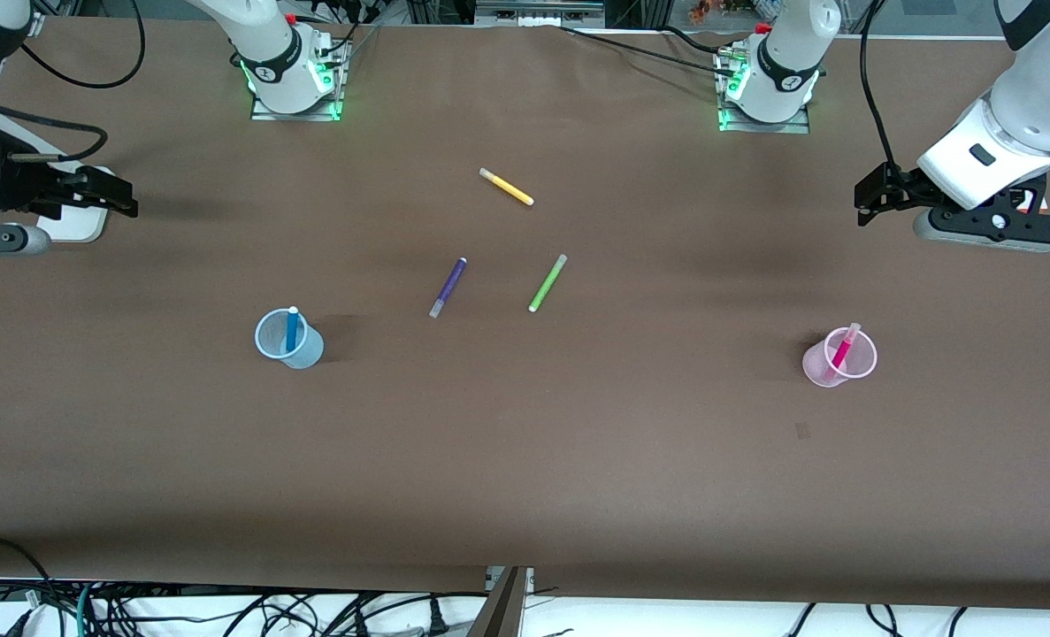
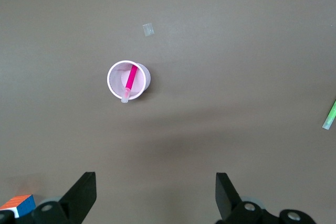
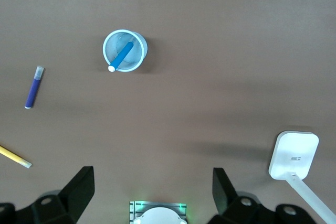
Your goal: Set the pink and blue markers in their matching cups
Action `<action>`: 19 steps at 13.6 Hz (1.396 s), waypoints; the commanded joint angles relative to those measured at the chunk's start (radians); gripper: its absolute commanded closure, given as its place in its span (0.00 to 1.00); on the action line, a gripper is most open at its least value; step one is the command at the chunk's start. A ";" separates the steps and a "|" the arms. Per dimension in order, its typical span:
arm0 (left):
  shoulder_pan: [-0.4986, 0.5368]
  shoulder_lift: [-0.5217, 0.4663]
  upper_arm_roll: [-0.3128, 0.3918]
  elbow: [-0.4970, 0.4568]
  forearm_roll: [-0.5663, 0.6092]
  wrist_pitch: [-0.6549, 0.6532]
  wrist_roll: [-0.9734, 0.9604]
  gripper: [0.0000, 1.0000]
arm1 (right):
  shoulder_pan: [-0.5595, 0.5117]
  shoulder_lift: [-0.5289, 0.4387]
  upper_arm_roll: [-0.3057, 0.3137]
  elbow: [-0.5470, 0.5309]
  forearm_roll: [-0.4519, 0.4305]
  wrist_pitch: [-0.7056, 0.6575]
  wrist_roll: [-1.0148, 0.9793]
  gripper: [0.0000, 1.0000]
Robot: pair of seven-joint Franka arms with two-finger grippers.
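With the blue marker [image 1: 292,329] in the blue cup [image 1: 287,339] and the pink marker [image 1: 841,349] in the pink cup [image 1: 839,357], both well below and clear of either gripper, the left gripper [image 1: 869,205] and right gripper [image 1: 113,196] hung released and empty over the desk [image 1: 525,460], so the wise course seemed to be keeping them parked away from the cups.

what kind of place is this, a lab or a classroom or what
Most likely a robotics lab test bench: two arm bases bolted along a table covered in brown cloth, loose cables hanging at its edge, and sorting props such as the blue cup and pink cup.
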 commanded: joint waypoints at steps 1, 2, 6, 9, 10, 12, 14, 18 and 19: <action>-0.003 -0.011 0.001 0.008 -0.007 -0.018 -0.005 0.00 | -0.140 -0.065 0.120 -0.045 -0.021 -0.002 0.018 0.00; -0.003 -0.011 0.001 0.008 -0.007 -0.018 -0.005 0.00 | -0.184 -0.088 0.159 -0.073 -0.020 0.019 0.007 0.01; -0.003 -0.011 0.001 0.008 -0.007 -0.018 -0.005 0.00 | -0.206 -0.153 0.173 -0.109 -0.015 0.096 -0.011 0.00; -0.003 -0.011 -0.001 0.012 -0.007 -0.018 -0.005 0.00 | -0.209 -0.174 0.171 -0.115 -0.021 0.073 -0.011 0.00; -0.004 -0.011 -0.001 0.013 -0.007 -0.018 -0.005 0.00 | -0.208 -0.174 0.171 -0.115 -0.024 0.073 -0.011 0.00; -0.004 -0.011 -0.002 0.013 -0.007 -0.018 -0.005 0.00 | -0.208 -0.174 0.171 -0.113 -0.024 0.073 -0.011 0.00; -0.004 -0.011 -0.002 0.013 -0.007 -0.018 -0.005 0.00 | -0.208 -0.173 0.171 -0.110 -0.024 0.068 -0.011 0.00; -0.004 -0.011 -0.002 0.013 -0.007 -0.018 -0.005 0.00 | -0.206 -0.170 0.171 -0.107 -0.055 0.028 -0.013 0.00; -0.004 -0.011 -0.002 0.014 -0.007 -0.018 -0.005 0.00 | -0.205 -0.170 0.171 -0.107 -0.057 0.018 -0.013 0.00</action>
